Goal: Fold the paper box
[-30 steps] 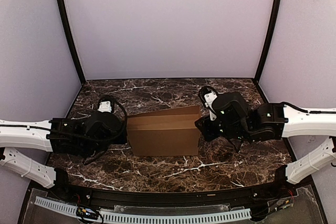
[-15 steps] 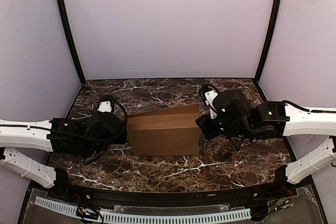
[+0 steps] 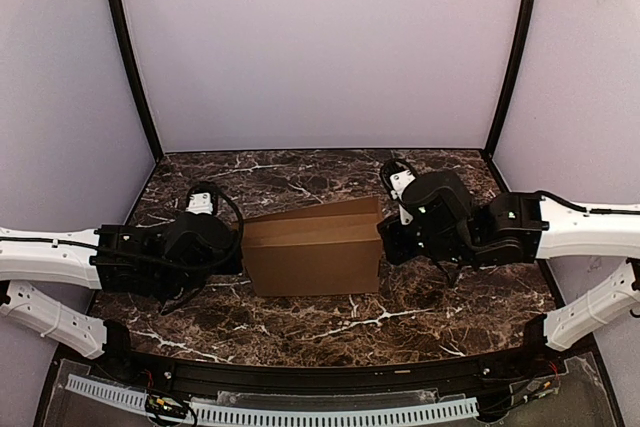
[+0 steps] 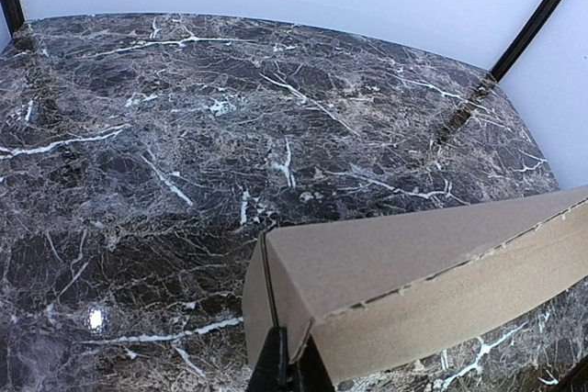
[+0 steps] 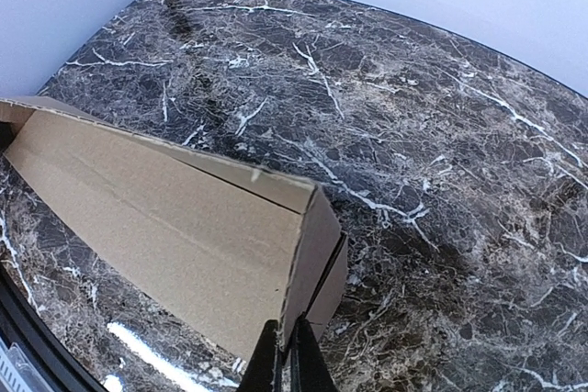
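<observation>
The paper box (image 3: 312, 249) is plain brown cardboard standing on the marble table between both arms, folded into a long shape. My left gripper (image 4: 288, 366) is shut on the box's (image 4: 413, 273) left end wall, its thin edge pinched between the black fingers. My right gripper (image 5: 286, 363) is shut on the box's (image 5: 175, 227) right end wall, where a flap edge runs between the fingers. In the top view the left gripper (image 3: 236, 255) and right gripper (image 3: 384, 239) press against opposite ends of the box.
Dark marble table (image 3: 400, 317) with white veins lies all round the box. Pale walls (image 3: 320, 47) with black corner posts (image 3: 132, 67) enclose the back and sides. A black rail (image 3: 320, 379) runs along the near edge.
My right gripper has closed its fingers onto the box's right end wall and edged slightly up and right. The left arm and the box have held still.
</observation>
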`<state>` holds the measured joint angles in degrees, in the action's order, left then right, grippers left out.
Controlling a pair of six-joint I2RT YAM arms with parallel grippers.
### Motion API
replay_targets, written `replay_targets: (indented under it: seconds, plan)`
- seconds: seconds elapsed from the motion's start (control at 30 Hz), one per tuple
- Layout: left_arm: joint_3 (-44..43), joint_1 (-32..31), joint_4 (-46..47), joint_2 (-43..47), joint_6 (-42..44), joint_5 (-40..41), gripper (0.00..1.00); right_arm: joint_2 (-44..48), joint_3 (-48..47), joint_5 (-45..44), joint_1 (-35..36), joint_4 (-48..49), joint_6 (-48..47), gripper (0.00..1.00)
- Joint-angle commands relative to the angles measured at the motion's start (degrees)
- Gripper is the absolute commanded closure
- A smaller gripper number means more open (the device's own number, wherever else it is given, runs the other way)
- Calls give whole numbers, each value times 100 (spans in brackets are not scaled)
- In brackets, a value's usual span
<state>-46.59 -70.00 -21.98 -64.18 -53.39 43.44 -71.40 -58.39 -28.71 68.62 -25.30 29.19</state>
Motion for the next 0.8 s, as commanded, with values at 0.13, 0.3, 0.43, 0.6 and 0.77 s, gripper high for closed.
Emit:
replay_targets:
  seconds: [0.13, 0.3, 0.43, 0.6, 0.77]
  plan:
    - [166, -93, -409, -227, -67, -644, 99, -183, 230, 607, 97, 629, 337, 100]
    - [178, -95, -366, -262, -67, -652, 99, -154, 455, 760, 154, 837, 521, 100]
    - [172, -93, -326, -327, -82, -677, 99, -177, 439, 780, 231, 875, 526, 100]
    - [146, -102, -256, -411, -72, -694, 99, -257, 550, 793, 336, 1007, 711, 100]
    - [156, -125, -206, -473, -74, -727, 99, -354, 779, 737, 457, 1186, 1011, 100]
